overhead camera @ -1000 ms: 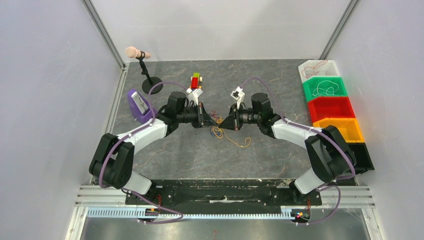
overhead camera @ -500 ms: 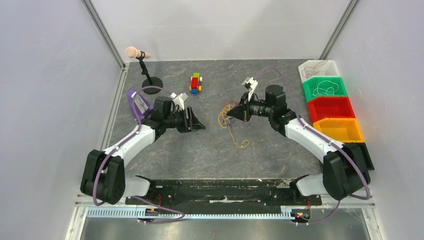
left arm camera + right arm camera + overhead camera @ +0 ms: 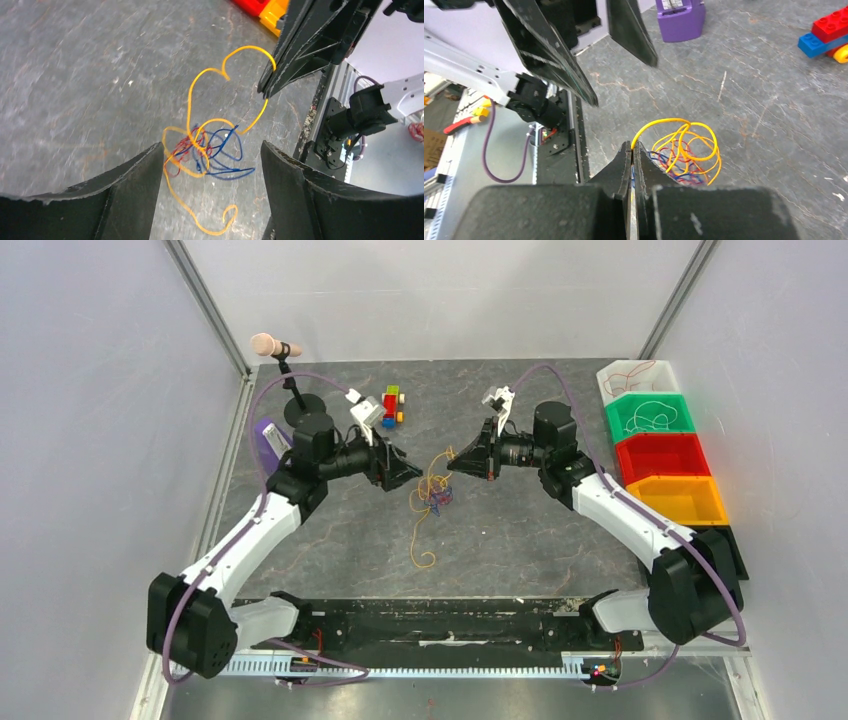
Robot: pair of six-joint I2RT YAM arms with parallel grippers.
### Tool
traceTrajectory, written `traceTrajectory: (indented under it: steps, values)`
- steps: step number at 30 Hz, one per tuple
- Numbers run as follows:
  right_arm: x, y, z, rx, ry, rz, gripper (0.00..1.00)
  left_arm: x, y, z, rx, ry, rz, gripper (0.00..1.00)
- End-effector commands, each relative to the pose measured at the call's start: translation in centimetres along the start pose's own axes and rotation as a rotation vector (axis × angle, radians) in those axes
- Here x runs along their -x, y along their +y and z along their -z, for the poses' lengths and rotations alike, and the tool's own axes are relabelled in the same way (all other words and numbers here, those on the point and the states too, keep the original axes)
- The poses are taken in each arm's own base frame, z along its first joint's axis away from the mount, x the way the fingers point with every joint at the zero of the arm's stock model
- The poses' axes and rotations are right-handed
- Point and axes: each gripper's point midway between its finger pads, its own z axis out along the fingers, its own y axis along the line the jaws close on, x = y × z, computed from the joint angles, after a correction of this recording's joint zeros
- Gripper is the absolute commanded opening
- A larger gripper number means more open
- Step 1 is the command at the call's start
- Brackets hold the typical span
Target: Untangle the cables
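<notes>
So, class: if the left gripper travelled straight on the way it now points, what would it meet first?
The left gripper would likely first meet the tangled bunch of thin orange, blue and red wires lying just ahead of its open jaws; depth is unclear.

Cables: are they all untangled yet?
Not yet. Wires lie in the white bin and green bin. The right gripper pinches a yellow wire; the left gripper is open. The cables between them are a knot of yellow, red, blue.
</notes>
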Motion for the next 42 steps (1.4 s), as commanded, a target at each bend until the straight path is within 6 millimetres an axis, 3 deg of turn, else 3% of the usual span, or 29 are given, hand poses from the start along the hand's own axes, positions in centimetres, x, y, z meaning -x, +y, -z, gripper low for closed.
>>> traceTrajectory:
  steps: [1, 4, 6, 8, 10, 12, 16, 21, 24, 27, 30, 33, 35, 37, 42]
  values:
    - [5.5, 4.1, 0.5, 0.104, -0.131, 0.082, 0.00, 3.4, -2.8, -2.3, -0.125, -0.100, -0.261, 0.78]
    - [8.2, 6.4, 0.6, 0.161, -0.191, 0.068, 0.00, 3.4, -3.8, -4.1, -0.141, -0.156, -0.329, 0.78]
    - [9.8, 7.9, 0.6, 0.203, -0.222, 0.067, 0.00, 2.4, -2.9, -5.6, -0.095, -0.158, -0.352, 0.78]
    - [11.5, 9.3, 0.9, 0.237, -0.260, 0.062, 0.00, 1.1, -0.5, -7.2, -0.002, -0.128, -0.292, 0.78]
    - [13.2, 10.4, 1.2, 0.271, -0.296, 0.051, 0.00, -0.7, 1.3, -8.2, 0.048, -0.086, -0.219, 0.61]
    - [15.4, 11.4, 1.7, 0.285, -0.337, 0.067, 0.00, -3.4, 1.8, -8.5, 0.040, -0.034, -0.185, 0.47]
    - [22.1, 12.3, 4.0, 0.264, -0.485, 0.133, 0.00, -9.3, 2.8, -7.3, 0.066, 0.080, -0.115, 0.47]
    - [29.4, 12.5, 7.5, 0.267, -0.639, 0.168, 0.00, -12.3, 3.3, -5.6, 0.105, 0.133, -0.051, 0.49]
    - [32.1, 12.8, 8.8, 0.267, -0.687, 0.200, 0.00, -13.1, 3.7, -5.0, 0.131, 0.153, -0.023, 0.45]
    - [33.4, 12.4, 9.6, 0.246, -0.710, 0.234, 0.00, -13.9, 4.6, -4.2, 0.168, 0.175, 0.014, 0.41]
    - [34.4, 11.9, 10.4, 0.209, -0.727, 0.260, 0.00, -14.4, 6.2, -3.1, 0.234, 0.203, 0.041, 0.30]
    - [36.3, 12.7, 11.8, 0.189, -0.770, 0.324, 0.00, -14.3, 7.0, -2.1, 0.256, 0.201, 0.063, 0.26]
    - [37.2, 13.4, 12.2, 0.199, -0.783, 0.355, 0.00, -12.8, 5.4, -2.1, 0.152, 0.167, 0.020, 0.47]
    - [37.3, 13.4, 12.2, 0.204, -0.790, 0.342, 0.00, -9.2, 3.6, -2.2, 0.081, 0.060, -0.051, 0.72]
    - [36.5, 13.1, 11.5, 0.212, -0.790, 0.319, 0.00, -0.5, -1.4, -5.0, -0.038, -0.102, -0.235, 0.75]
